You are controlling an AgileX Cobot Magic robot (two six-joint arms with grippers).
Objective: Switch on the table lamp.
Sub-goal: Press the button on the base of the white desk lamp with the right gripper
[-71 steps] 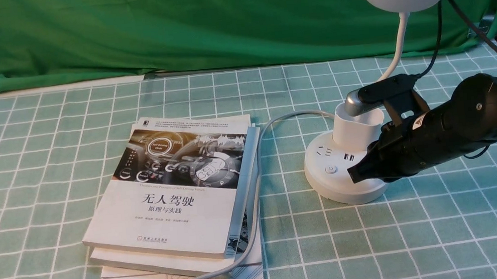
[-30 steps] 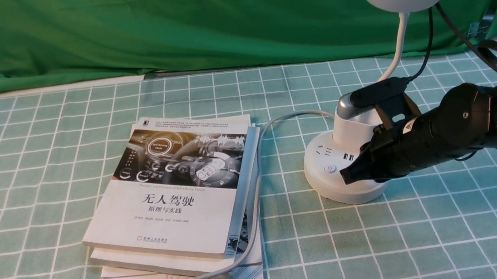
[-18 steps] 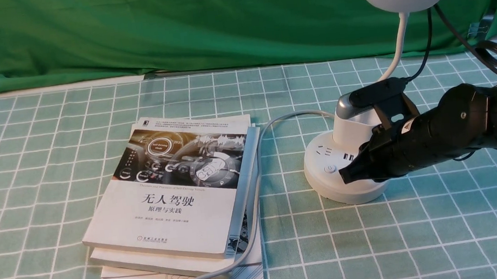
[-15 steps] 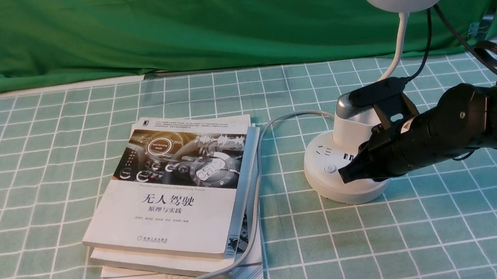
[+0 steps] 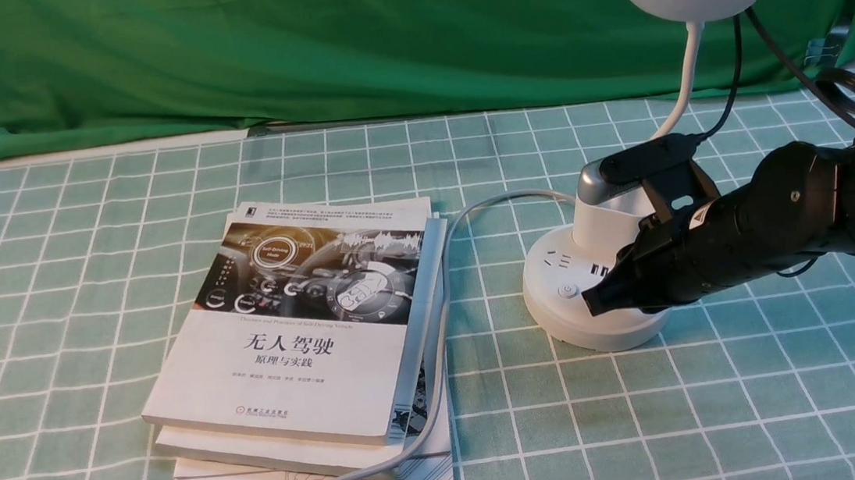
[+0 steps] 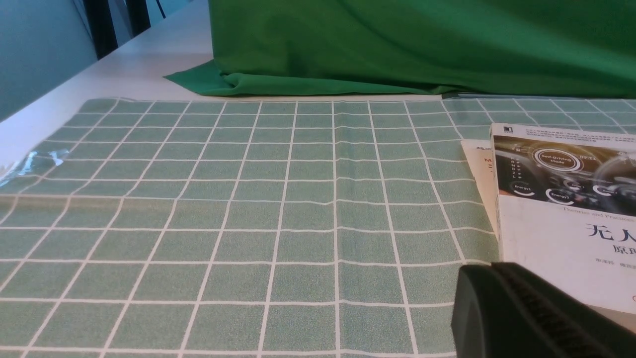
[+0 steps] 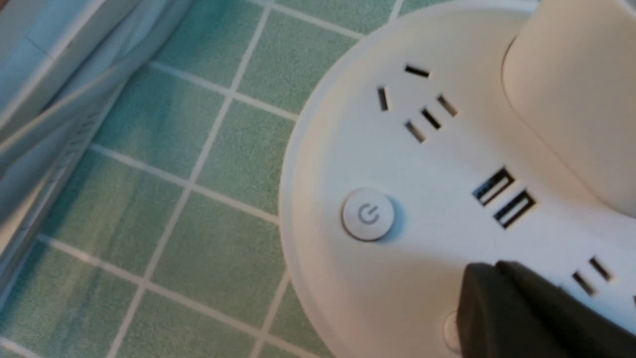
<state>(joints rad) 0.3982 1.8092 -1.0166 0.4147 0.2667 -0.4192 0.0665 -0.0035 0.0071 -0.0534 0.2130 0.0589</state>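
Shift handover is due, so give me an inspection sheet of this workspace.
Surface: green-and-white checked cloth, covering the table
Job's things: white table lamp, upright; no glow seen on its disc head
Clutter: stack of books, left of the lamp
Grippers: right gripper shut, over the lamp base beside a second button; left gripper shut, nothing in it
Cables: grey cable, across the books
Surroundings: green curtain behind
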